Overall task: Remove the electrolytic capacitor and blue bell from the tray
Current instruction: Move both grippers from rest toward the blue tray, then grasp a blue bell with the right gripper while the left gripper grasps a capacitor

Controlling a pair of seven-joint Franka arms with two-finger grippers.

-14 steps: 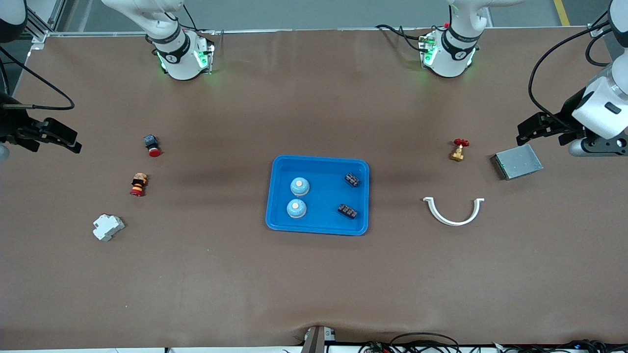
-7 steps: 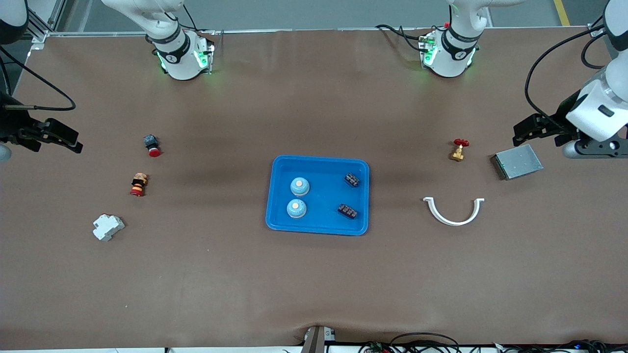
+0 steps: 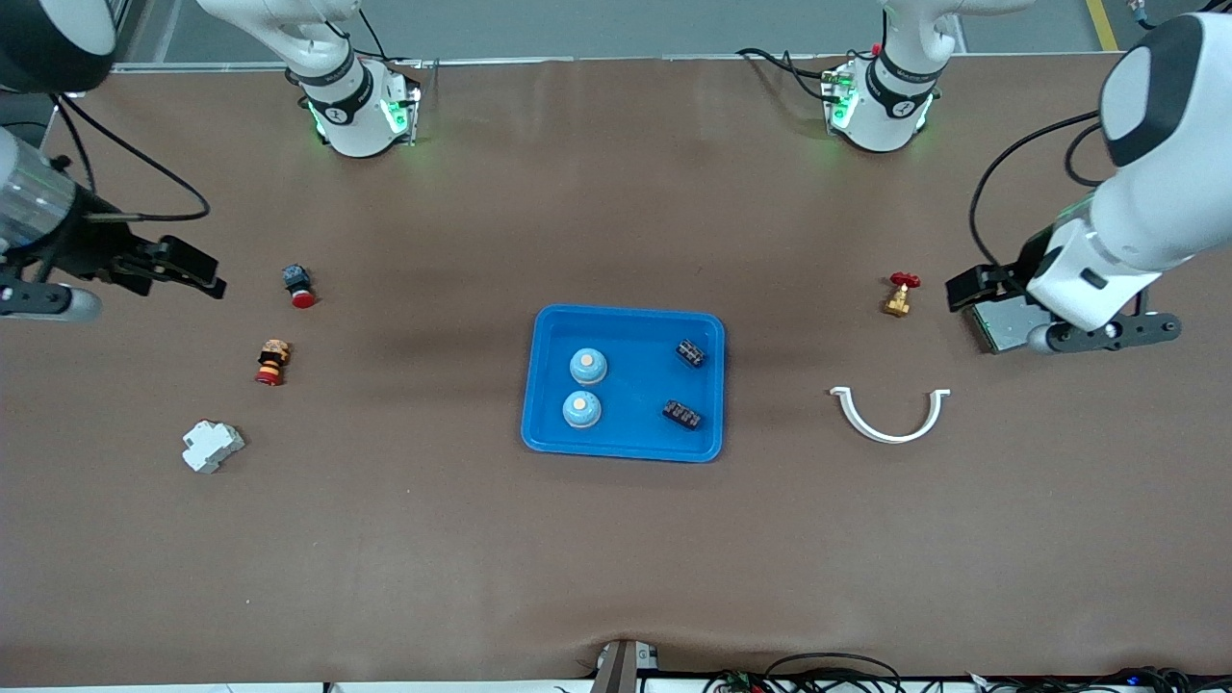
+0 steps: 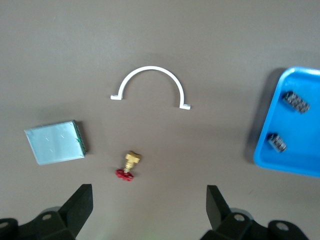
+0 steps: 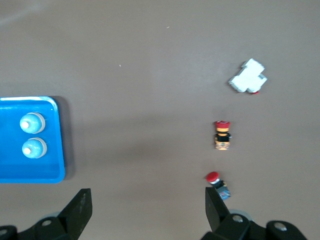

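Both open, empty pincers, left pincer (image 3: pixel 965 288) and right pincer (image 3: pixel 204 274), are hovering well apart from the tray (image 3: pixel 624 449), whose smooth domed bell (image 3: pixel 587 366) and small, light capacitor (image 3: pixel 689 352) are probably wanting side grips.

L end effector (image 3: pixel 965 287) open, R end effector (image 3: pixel 197 271) open, both raised

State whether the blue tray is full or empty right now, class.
Neither: the blue tray holds two blue bells and two dark capacitor parts, with bare floor between.
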